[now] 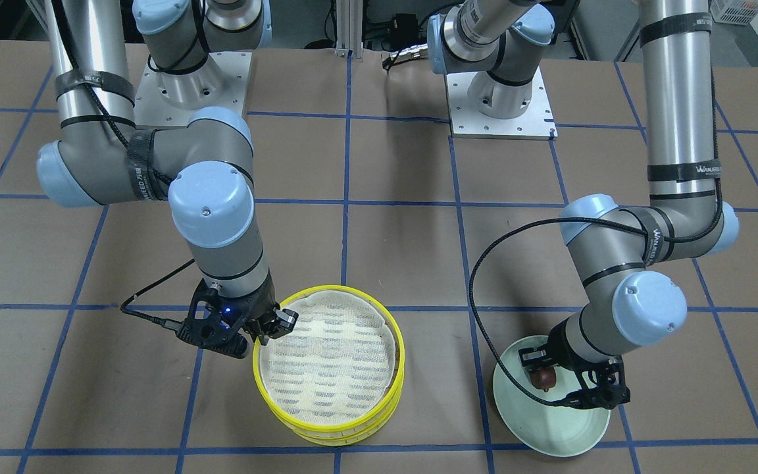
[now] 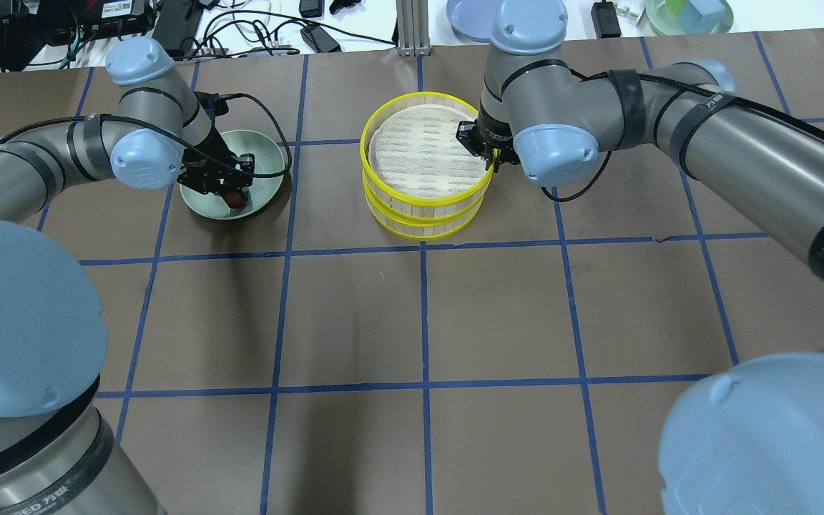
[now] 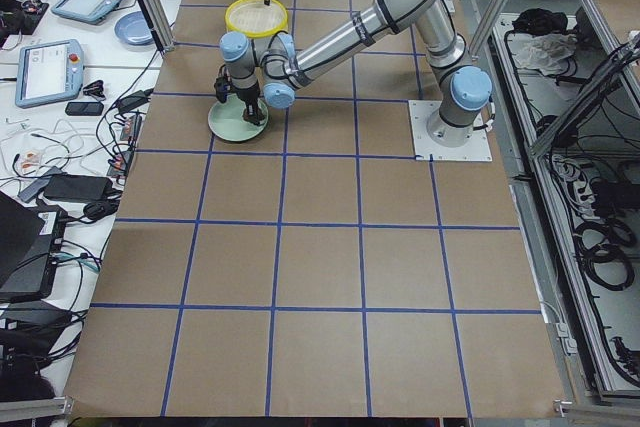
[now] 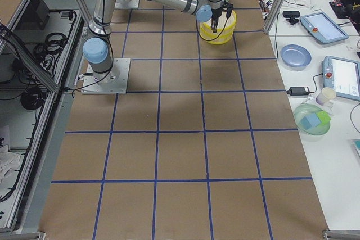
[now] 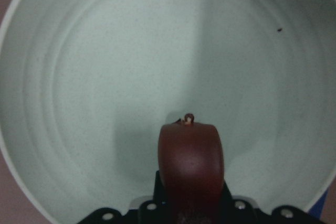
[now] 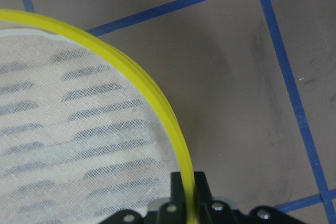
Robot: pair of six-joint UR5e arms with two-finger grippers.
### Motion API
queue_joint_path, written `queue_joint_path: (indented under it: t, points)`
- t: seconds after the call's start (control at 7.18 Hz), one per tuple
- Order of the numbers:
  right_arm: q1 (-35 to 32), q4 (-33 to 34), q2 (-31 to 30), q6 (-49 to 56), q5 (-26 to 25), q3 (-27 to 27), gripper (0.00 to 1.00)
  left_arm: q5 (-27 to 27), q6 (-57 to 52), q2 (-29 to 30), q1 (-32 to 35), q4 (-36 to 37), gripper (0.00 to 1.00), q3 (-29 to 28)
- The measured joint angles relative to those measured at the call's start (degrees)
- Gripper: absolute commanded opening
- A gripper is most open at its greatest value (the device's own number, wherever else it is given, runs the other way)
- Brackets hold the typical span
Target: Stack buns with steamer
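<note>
The dark reddish-brown bun (image 5: 191, 166) sits between the fingers of my left gripper (image 1: 543, 376), which is closing on it inside the pale green bowl (image 1: 553, 431); I cannot tell whether it touches the bowl floor. Bun (image 2: 234, 199) and bowl (image 2: 269, 159) also show in the overhead view. The yellow two-tier steamer (image 1: 329, 436) stands mid-table, its top tier lined with white cloth and holding nothing. My right gripper (image 1: 267, 329) is shut on the top tier's rim (image 6: 131, 69). The pale cream bun is out of view.
The two arm base plates (image 1: 504, 105) stand at the table's robot side. Beyond the table's far edge lie a blue plate (image 2: 473, 14), a green bowl with blocks (image 2: 691, 14) and cables. Blue tape lines grid the brown tabletop.
</note>
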State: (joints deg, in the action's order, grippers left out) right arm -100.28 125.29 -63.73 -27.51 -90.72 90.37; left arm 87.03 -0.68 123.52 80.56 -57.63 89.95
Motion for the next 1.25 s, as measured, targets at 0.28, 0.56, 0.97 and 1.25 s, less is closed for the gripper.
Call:
queue_joint_path:
  t: [0.28,0.56,0.97,1.25]
  points:
    - [-0.14,-0.09,0.03,-0.3,0.02,0.05,0.04,-3.26,3.28,-2.01,-0.17,-1.59,0.0,-2.96]
    - [-0.66,-0.38,0.02,-1.04,-0.04,0.06,0.06,-5.22,8.69,-5.43,0.84,-4.15,0.0,-4.54]
    - [-0.87,-0.24,0.37,-1.23,-0.53,0.18,1.0,-12.74,22.1,-10.31,6.1,-4.02,0.0,-4.95]
    - [-0.87,-0.32,0.47,-1.24,-0.81,0.42,1.0,-15.57,33.38,-10.64,11.22,-0.07,0.0,-5.1]
